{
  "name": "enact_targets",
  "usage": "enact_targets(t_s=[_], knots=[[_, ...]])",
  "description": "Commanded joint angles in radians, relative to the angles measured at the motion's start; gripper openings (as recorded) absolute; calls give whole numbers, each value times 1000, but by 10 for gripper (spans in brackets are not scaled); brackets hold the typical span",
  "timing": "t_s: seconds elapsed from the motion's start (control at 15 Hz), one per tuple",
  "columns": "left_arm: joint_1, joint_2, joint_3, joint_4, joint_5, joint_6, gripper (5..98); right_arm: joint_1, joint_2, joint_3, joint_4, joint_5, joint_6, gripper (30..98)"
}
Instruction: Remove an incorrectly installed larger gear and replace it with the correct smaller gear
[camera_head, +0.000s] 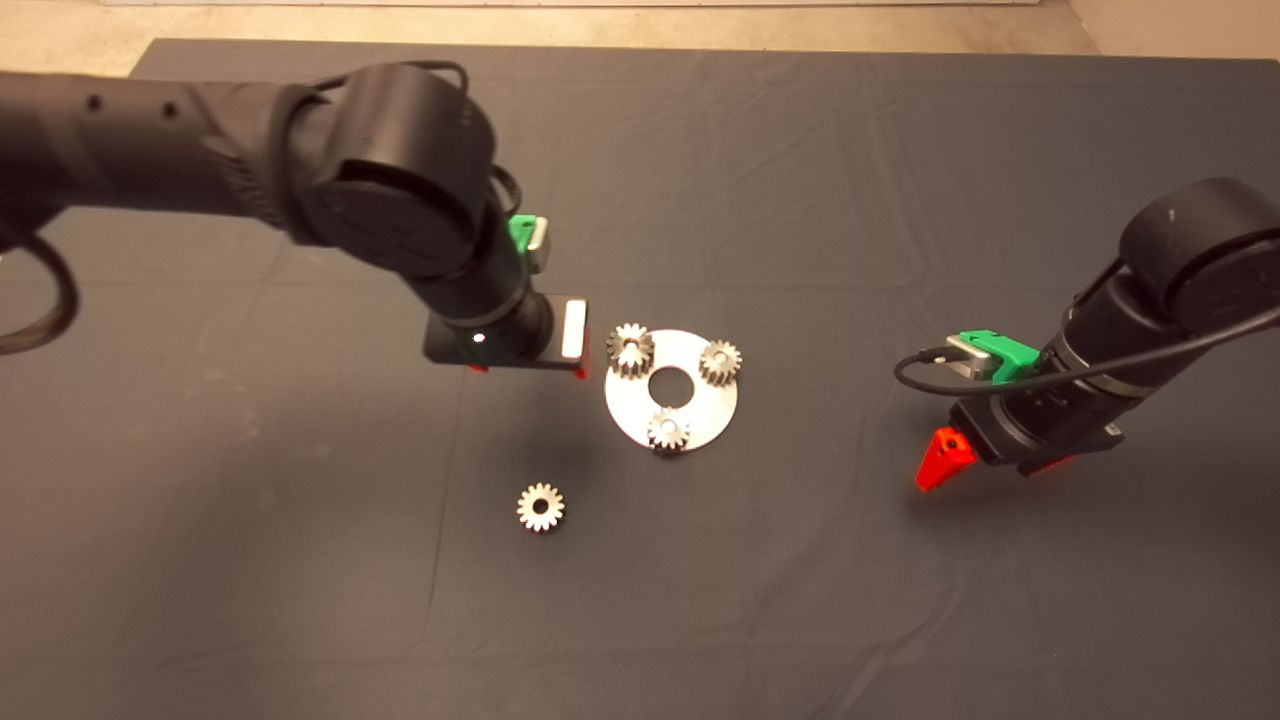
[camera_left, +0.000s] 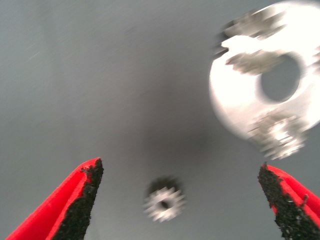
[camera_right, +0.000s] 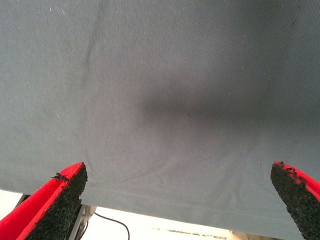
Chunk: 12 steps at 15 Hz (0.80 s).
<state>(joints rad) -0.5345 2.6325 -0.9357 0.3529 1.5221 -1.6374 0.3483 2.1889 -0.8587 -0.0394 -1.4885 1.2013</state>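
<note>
Two red fingers w/ black pads fill the foreground of the left wrist view: the left gripper (camera_left: 180, 200) is spread wide and holds nothing. It hovers above the mat (camera_head: 800, 600), just beside the round silver plate (camera_head: 700, 420) on the side toward the mat's left edge. Btwn its fingertips, lower down, lies the loose smaller gear (camera_left: 164, 204), flat on the mat near the front of the plate, apart from it.

Three gears sit on the plate around its centre hole. The larger gear (camera_head: 630, 350), duller w/ chunkier teeth, is on the part of the plate closest to the left gripper.

Right gripper (camera_right: 180, 200) waits well apart toward the mat's right edge, fingers also spread, nothing btwn them.

Risk, as a judgement: the larger gear sits close to its two neighbours, so a wide or off-centre grab could knock them or drag the plate. Gripper is also lined up nearer the loose gear than the wrong one; swapping order would fail.
</note>
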Motion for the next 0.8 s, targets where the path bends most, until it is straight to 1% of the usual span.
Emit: enact_targets(t_s=[0.0,0.07,0.13,0.27,0.33,0.4,0.47,0.53,0.6,0.67,0.73], knots=[[48,104,-203,58,136,57,794,46,1,-20,58,1,-14,971],[50,115,-230,57,136,70,799,46,1,-20,62,-1,-16,971],[53,134,-268,57,136,105,837,46,2,-15,64,-1,-17,971],[86,170,-333,57,136,123,845,46,1,-12,67,-1,-17,971],[92,183,-350,57,136,133,845,46,1,-4,69,-1,-17,971],[107,199,-372,57,136,152,845,46,1,-1,69,-1,-17,971],[128,226,-423,57,136,185,845,46,1,2,69,1,-17,971],[136,254,-465,57,136,209,845,46,-1,2,68,1,-17,971],[154,288,-510,57,136,231,845,46,-1,5,67,1,-17,971],[169,303,-535,57,136,245,845,46,-2,5,68,1,-17,971],[174,304,-547,57,136,247,845,46,-2,4,67,1,-17,971]])
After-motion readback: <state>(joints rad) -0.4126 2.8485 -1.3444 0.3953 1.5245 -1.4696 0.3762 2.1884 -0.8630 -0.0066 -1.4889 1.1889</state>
